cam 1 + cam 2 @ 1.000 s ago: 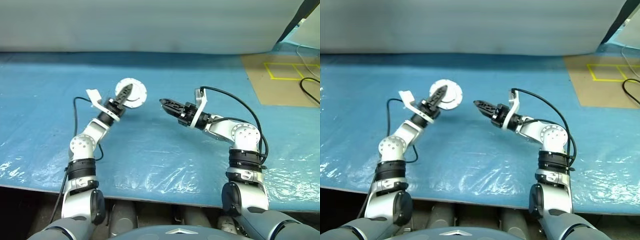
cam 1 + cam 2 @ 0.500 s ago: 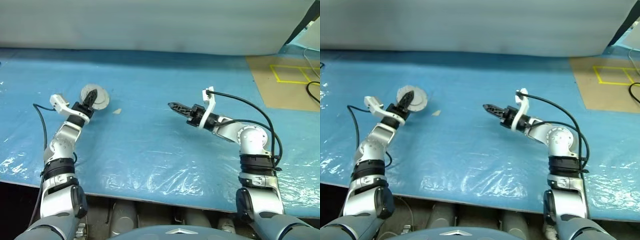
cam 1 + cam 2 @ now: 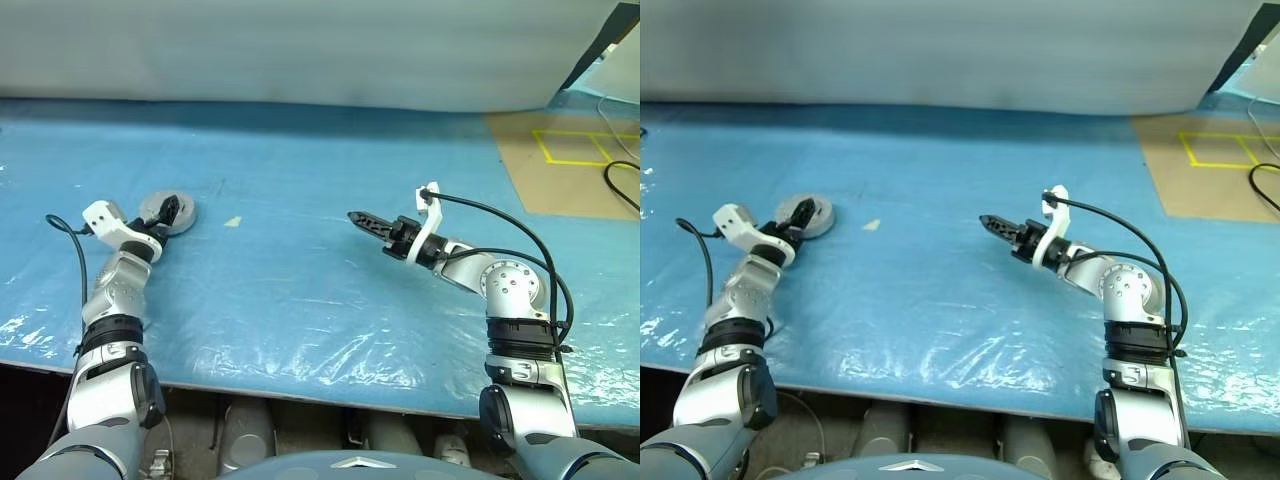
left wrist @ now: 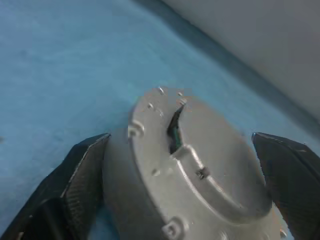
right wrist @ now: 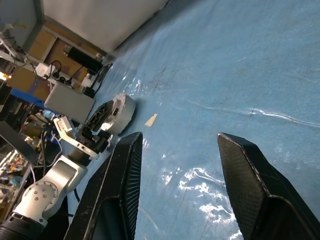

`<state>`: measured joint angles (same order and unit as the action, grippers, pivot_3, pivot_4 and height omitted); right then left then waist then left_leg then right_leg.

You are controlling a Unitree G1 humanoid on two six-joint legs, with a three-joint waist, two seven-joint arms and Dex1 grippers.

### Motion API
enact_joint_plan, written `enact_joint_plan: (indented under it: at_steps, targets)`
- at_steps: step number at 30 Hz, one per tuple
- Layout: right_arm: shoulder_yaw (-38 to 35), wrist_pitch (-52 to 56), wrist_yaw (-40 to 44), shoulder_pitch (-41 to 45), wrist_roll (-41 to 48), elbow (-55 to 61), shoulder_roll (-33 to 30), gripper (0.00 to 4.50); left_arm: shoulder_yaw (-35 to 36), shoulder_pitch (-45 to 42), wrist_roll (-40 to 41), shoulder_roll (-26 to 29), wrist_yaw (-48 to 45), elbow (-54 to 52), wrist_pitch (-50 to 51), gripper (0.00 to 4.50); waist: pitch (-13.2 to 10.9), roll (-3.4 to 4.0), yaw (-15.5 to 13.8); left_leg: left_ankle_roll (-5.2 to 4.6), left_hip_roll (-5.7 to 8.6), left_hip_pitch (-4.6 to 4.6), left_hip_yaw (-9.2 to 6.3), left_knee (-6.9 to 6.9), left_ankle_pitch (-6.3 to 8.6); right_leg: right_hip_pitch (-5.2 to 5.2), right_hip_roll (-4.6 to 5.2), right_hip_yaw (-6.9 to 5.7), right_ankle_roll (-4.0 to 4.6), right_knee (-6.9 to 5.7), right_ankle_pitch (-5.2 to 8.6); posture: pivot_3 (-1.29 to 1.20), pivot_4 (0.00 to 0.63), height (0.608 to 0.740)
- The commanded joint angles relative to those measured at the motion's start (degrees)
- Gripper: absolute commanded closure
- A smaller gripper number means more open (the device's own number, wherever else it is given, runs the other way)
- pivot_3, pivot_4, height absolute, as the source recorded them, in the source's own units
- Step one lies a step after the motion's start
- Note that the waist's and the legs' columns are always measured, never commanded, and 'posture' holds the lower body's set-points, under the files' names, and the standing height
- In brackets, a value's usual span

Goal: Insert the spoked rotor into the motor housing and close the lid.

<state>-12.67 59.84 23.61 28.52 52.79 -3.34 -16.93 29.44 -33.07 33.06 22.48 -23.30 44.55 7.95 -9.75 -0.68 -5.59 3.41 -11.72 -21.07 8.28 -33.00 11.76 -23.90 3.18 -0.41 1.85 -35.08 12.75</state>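
The closed motor (image 3: 167,212) lies flat on the table (image 3: 320,300), far to the left, right between the left claw's (image 4: 185,165) spread fingers, one touching its rim. The right claw (image 3: 362,220) (half open, empty) hovers well right of the motor.

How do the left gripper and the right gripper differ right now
The left gripper sits at the grey disc on the blue sheet, a finger on each side; the right gripper has nothing between its fingers. The left is far out to the side, the right nearer the middle. Both have black fingers, spread apart.
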Motion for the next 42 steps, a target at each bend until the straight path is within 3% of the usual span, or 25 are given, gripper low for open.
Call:
enact_joint_plan:
  at_steps: [1, 11, 15, 20, 22, 25, 31, 42]
  targets:
    - [-0.2, 0.1, 1.0, -0.3, 0.6, 2.6, 0.2, 2.04, 1.8, -0.3, -1.2, 4.4, 0.3, 2.5, -1.5, 0.01, 0.0, 0.00, 0.1, 0.00, 0.00, 0.03, 0.00, 0.00, 0.00, 0.00, 0.00, 0.01, 0.00, -0.06, 0.00, 0.00, 0.150, 0.740]
    - [1.2, -1.2, 3.5, -0.3, -0.9, 1.9, 0.6, 2.04, 5.8, 3.7, -1.6, 15.5, -2.4, 8.6, -5.2, 0.01, 0.0, 0.00, 0.9, 0.01, -0.01, 0.10, 0.00, 0.02, 0.01, -0.01, 0.00, 0.02, 0.02, -0.12, 0.01, 0.00, 0.150, 0.740]
    - [3.0, -4.3, 6.9, 0.0, -4.1, 4.6, -2.5, 2.04, 3.9, 7.6, 3.2, 13.5, -12.5, -5.6, 1.5, 0.01, 0.0, -0.02, -0.1, 0.01, -0.02, 0.02, 0.03, -0.02, 0.01, -0.01, 0.12, -0.05, 0.08, -0.12, 0.05, 0.00, 0.150, 0.740]
    - [4.8, -12.6, 11.2, -1.4, -9.6, 10.0, -6.5, 2.04, -3.0, 12.6, 16.4, 9.7, -17.2, -36.7, 20.8, 0.01, 0.0, -0.03, -0.3, 0.01, -0.06, -0.07, 0.16, -0.07, 0.01, 0.01, 0.23, -0.10, 0.26, -0.18, 0.16, 0.00, 0.150, 0.740]
    - [7.4, -16.7, 13.5, -2.2, -13.8, 11.1, -8.6, 2.04, -8.1, 13.7, 17.9, 9.3, -19.0, -45.0, 25.4, 0.01, 0.0, -0.03, 0.0, 0.00, -0.08, -0.04, 0.18, -0.09, 0.00, 0.00, 0.20, -0.09, 0.28, -0.23, 0.17, 0.00, 0.150, 0.740]
    - [9.3, -19.7, 14.6, -2.2, -17.3, 9.3, -9.8, 2.04, -17.1, 15.2, 13.7, 8.8, -21.7, -51.6, 25.8, 0.01, 0.0, 0.01, 0.6, 0.00, -0.08, 0.02, 0.25, -0.03, 0.00, 0.00, 0.11, 0.07, 0.30, -0.25, 0.19, 0.00, 0.150, 0.740]
    - [10.8, -21.2, 16.6, -2.2, -19.6, 9.0, -10.0, 2.04, -25.7, 13.7, 6.2, 6.0, -24.7, -50.5, 20.9, 0.01, 0.0, 0.03, 1.7, -0.04, -0.08, 0.06, 0.29, -0.02, -0.02, -0.13, 0.03, 0.17, 0.28, -0.25, 0.19, 0.00, 0.150, 0.740]
    - [9.9, -19.3, 16.1, -2.7, -19.0, 10.1, -8.5, 2.04, -27.7, 13.0, 2.3, 6.1, -29.5, -49.2, 19.6, 0.01, 0.0, 0.04, 1.6, -0.07, -0.07, 0.06, 0.29, -0.05, -0.04, -0.12, 0.04, 0.16, 0.29, -0.26, 0.19, 0.00, 0.150, 0.740]
